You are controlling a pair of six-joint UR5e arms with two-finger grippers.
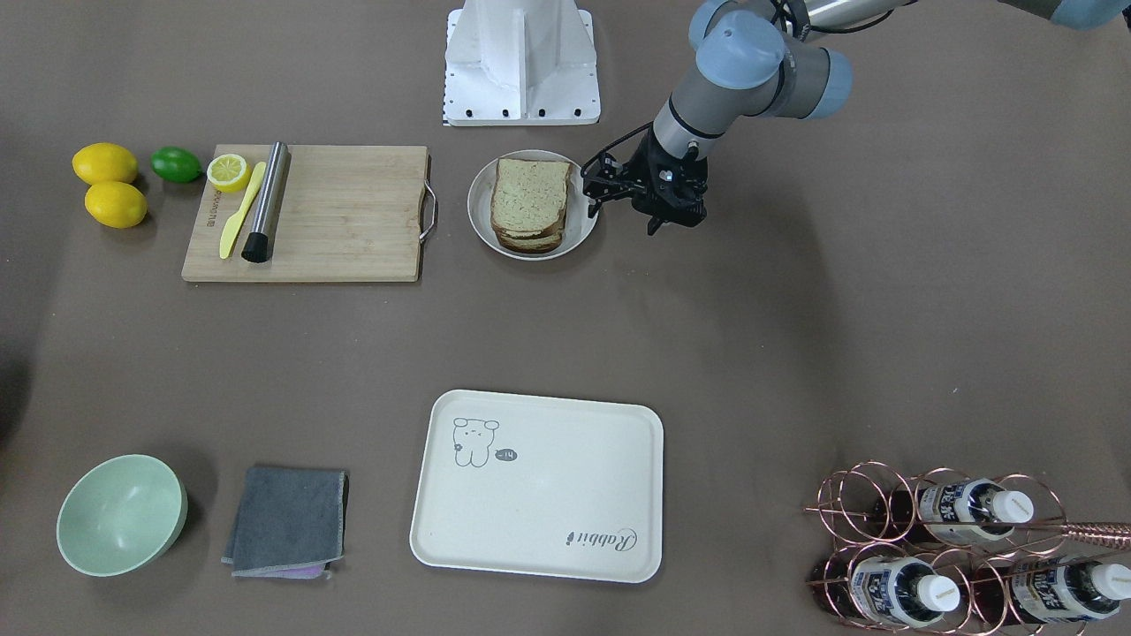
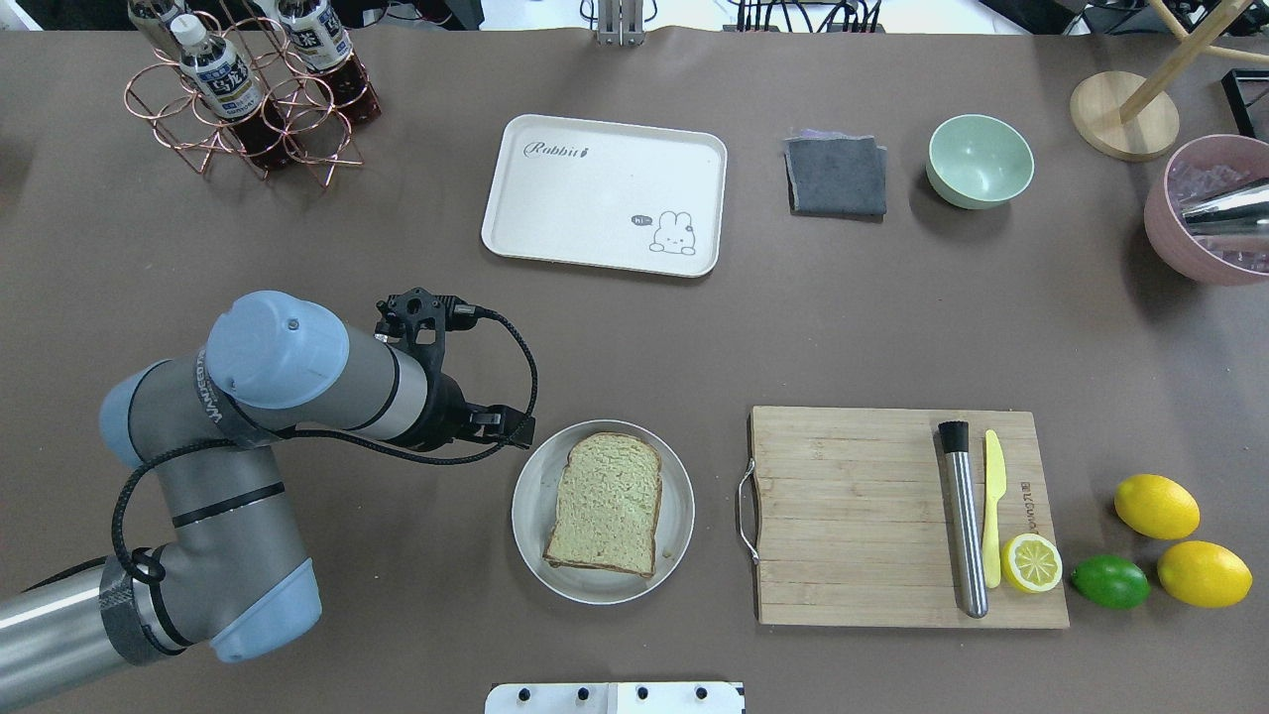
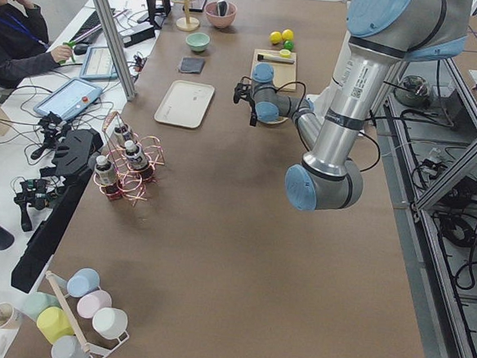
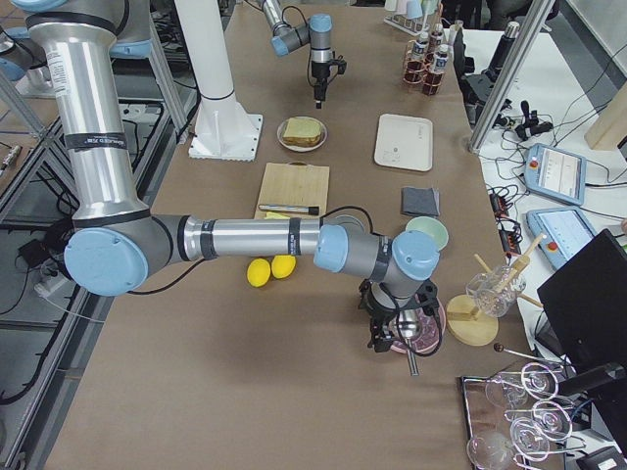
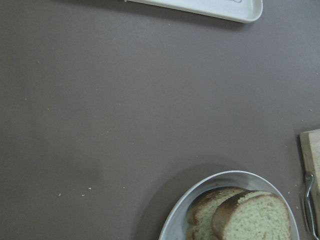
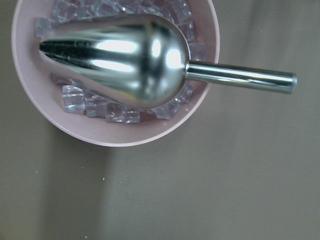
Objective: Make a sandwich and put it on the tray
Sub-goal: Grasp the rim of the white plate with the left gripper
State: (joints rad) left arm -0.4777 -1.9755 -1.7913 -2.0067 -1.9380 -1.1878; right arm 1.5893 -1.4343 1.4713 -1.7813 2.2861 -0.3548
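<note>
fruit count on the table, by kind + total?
Whole lemons: 2
Lime: 1
Lemon half, on the cutting board: 1
Total: 4

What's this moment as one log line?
bread slices: stacked on plate | tray: bare | left gripper: beside plate | right gripper: over ice bowl
</note>
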